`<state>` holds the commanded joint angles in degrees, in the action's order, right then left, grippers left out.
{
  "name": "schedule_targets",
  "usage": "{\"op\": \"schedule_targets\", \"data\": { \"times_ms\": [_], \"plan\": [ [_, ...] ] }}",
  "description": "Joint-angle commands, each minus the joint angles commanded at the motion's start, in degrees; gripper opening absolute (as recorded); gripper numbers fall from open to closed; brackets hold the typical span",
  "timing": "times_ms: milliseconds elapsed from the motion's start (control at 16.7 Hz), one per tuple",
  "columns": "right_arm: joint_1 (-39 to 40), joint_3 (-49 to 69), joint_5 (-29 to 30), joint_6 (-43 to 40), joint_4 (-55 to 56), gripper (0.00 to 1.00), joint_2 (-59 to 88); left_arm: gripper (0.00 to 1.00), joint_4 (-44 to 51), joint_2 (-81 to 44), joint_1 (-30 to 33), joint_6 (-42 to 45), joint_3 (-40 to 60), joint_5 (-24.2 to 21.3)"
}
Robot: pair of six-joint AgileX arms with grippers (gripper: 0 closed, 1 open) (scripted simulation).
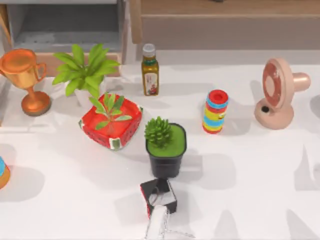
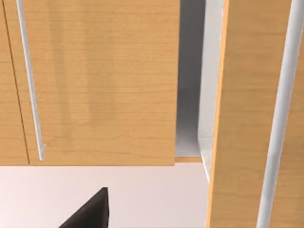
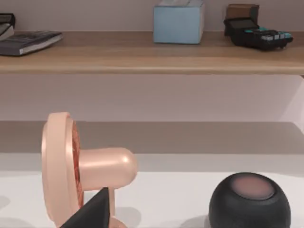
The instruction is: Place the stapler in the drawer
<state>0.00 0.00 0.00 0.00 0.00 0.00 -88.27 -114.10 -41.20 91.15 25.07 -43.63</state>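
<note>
AgileX arms at a crowded table: the left pincer (image 2: pixel 90 213) faces wood-fronted cabinet doors (image 2: pixel 95 80) with a silver bar handle (image 2: pixel 29 80), and whether it is released or clenched cannot be told. Beyond it the drawer (image 1: pixel 65 27) stands open at the far left, its grey floor bare. The stapler (image 1: pixel 158 220) lies at the near edge, touching a white-and-black gadget (image 1: pixel 159 196), seemingly well apart from both pincers. The right pincer (image 3: pixel 92 211), its state equally unclear, has a pink fan (image 3: pixel 80 166) just ahead and a dark round speaker (image 3: pixel 249 202) beside that. A sound pickup likely means closing across the stapler's narrow middle, then lifting high over the potted succulent (image 1: pixel 166 150).
</note>
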Motion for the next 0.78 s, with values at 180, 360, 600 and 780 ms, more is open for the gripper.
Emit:
{"op": "schedule_targets", "data": {
  "times_ms": [180,360,600,780],
  "plan": [
    [0.0,0.0,0.0,0.0,0.0,1.0,0.0,1.0,0.12,-0.12,-0.23,-0.07,0.14,0.07],
    [0.0,0.0,0.0,0.0,0.0,1.0,0.0,1.0,1.06,-0.72,1.28,-0.04,1.82,1.26],
    [0.0,0.0,0.0,0.0,0.0,1.0,0.0,1.0,2.62,-1.77,3.45,-0.07,4.48,3.43],
    [0.0,0.0,0.0,0.0,0.0,1.0,0.0,1.0,2.62,-1.77,3.45,-0.07,4.48,3.43]
  ]
}}
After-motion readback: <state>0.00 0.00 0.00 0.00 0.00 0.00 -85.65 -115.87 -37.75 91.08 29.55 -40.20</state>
